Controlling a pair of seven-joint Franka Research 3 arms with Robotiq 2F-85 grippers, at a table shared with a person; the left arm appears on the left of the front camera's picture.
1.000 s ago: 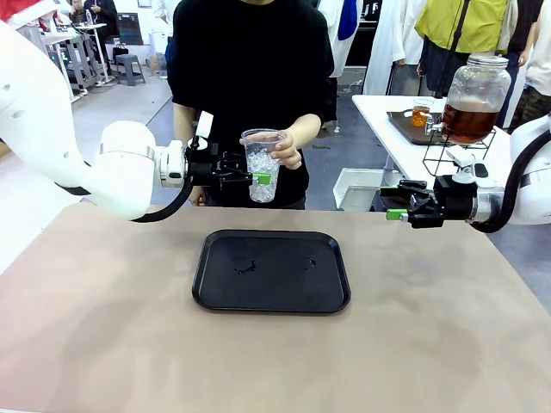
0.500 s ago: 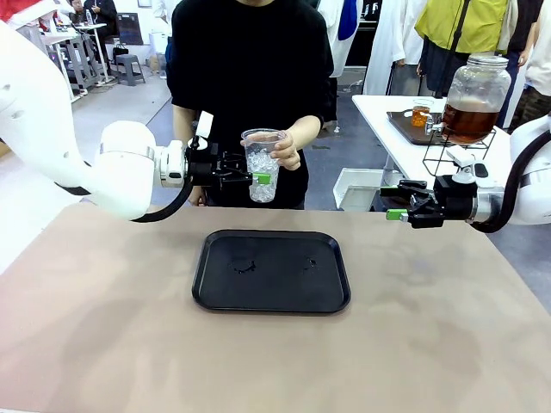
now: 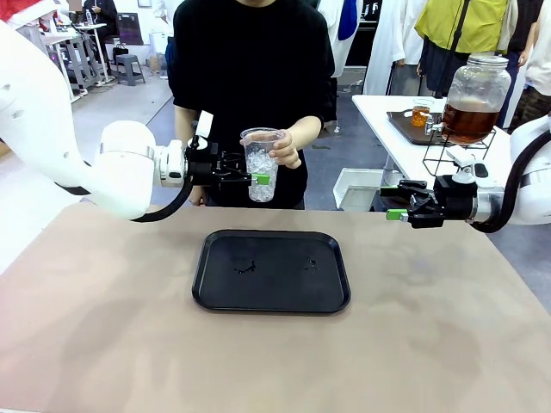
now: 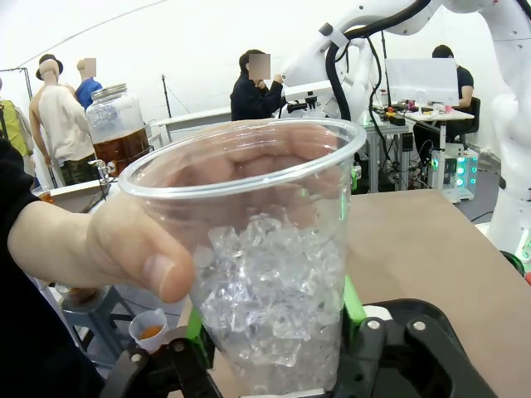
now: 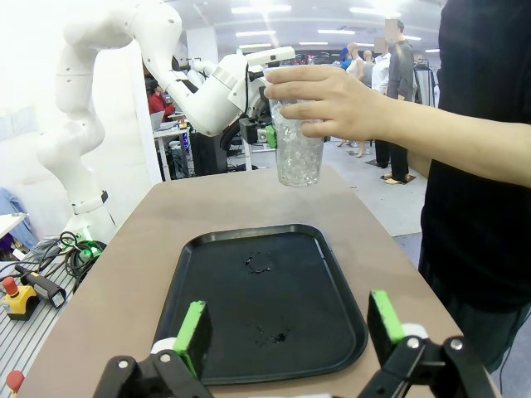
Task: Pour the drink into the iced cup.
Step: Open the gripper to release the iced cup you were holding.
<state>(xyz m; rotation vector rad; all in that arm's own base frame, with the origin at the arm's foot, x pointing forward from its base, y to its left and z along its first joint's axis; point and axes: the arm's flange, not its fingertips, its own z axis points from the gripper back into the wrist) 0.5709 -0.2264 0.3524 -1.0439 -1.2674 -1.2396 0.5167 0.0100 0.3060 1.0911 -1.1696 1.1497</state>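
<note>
A clear plastic iced cup (image 3: 262, 168), about half full of ice, is held near its rim by the person's hand (image 3: 288, 148) above the table's far edge. My left gripper (image 3: 256, 172) straddles the cup's lower half. In the left wrist view the green pads (image 4: 195, 327) lie against both sides of the cup (image 4: 274, 290) while the person's thumb (image 4: 141, 265) still grips it. The drink, amber-brown liquid, fills the lower part of a glass dispenser jar (image 3: 475, 99) on a wire stand at the far right, also visible as the jar (image 4: 116, 124). My right gripper (image 3: 392, 202) hangs open and empty, as the right gripper (image 5: 286, 327) in its own view.
A black tray (image 3: 284, 288) lies at the table's middle with a few drops on it, also seen as the tray (image 5: 216, 315). A white side table (image 3: 387, 112) at the far right carries the jar stand and a small cup of amber liquid (image 3: 420, 112).
Almost nothing has moved; the cup and my left gripper have shifted very slightly. The right arm is still.
</note>
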